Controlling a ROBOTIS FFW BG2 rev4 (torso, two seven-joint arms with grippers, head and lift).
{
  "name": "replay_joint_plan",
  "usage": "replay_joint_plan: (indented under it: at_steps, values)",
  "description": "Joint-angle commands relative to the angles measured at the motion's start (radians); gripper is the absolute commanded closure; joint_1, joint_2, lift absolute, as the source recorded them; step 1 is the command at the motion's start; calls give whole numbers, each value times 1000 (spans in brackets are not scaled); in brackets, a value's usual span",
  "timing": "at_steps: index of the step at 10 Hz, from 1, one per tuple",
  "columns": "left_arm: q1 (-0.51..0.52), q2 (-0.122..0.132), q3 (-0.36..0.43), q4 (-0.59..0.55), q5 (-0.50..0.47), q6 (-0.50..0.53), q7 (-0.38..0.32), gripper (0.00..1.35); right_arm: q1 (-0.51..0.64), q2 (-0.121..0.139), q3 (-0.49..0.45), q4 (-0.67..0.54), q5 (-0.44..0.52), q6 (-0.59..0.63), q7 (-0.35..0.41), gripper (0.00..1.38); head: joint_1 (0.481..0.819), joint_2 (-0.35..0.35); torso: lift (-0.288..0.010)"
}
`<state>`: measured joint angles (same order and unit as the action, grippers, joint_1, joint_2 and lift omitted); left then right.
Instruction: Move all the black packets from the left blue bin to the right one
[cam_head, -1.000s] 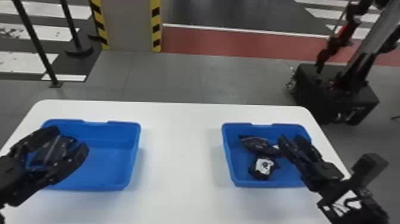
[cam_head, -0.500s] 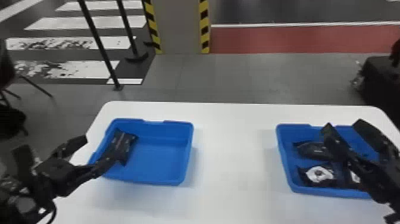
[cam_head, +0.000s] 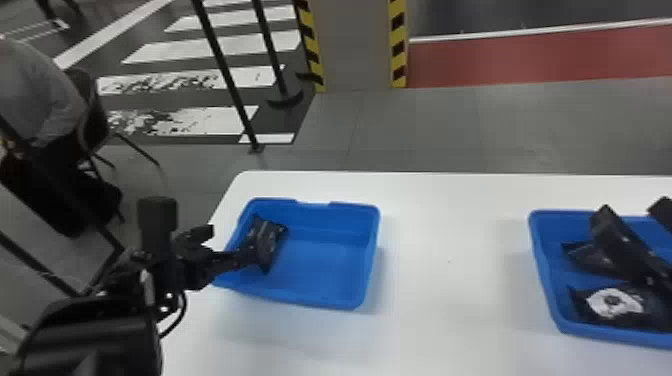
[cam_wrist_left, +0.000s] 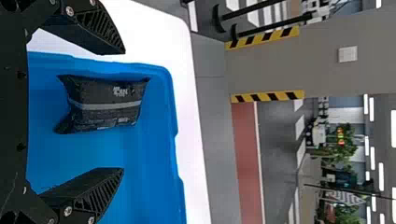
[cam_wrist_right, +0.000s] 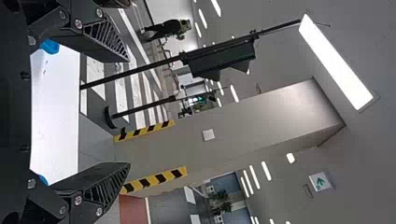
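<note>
A black packet (cam_head: 267, 240) lies against the left side of the left blue bin (cam_head: 330, 294). My left gripper (cam_head: 232, 242) is at that bin's left edge. In the left wrist view, my left gripper (cam_wrist_left: 123, 109) is open, and the grey-striped packet (cam_wrist_left: 105, 103) shows beyond and between its parted fingers, not gripped. Over the right blue bin (cam_head: 542, 280), my right gripper (cam_head: 635, 212) holds its fingers apart, partly covering a black packet (cam_head: 592, 257) and another with a white label (cam_head: 615, 302). The right wrist view has my right gripper (cam_wrist_right: 129, 111) open with nothing between its fingers.
Both bins stand on a white table (cam_head: 450, 260), with bare tabletop between them. Behind the table are black poles (cam_head: 225, 75) and a pillar (cam_head: 356, 45) with striped edges. A chair (cam_head: 92, 115) stands at the far left.
The head view has turned left, so both bins appear farther right. My left gripper has shifted from over the left bin to its left edge. My right gripper stays over the right bin.
</note>
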<state>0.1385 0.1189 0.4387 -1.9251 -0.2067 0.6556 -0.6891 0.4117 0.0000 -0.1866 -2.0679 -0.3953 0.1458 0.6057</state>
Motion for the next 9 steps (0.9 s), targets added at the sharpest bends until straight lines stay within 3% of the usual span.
replay_joint_plan:
  at_steps: [1, 2, 5, 9]
  values:
    - [-85, 44, -84, 118, -19, 56, 3, 145, -4, 1, 7, 7, -4, 6, 0, 248, 695, 254, -110]
    - [-124, 47, -112, 152, -43, 78, 11, 154, -4, 1, 9, 12, -7, 6, 2, 248, 695, 239, -110]
    - [-180, 8, -117, 152, -171, 154, 43, 173, -4, 1, 9, 20, -16, 14, 6, 248, 695, 227, -110]
    - [-251, 21, -156, 270, -194, 181, 51, 190, -14, 1, 9, 34, -19, 19, 16, 248, 695, 234, -110]
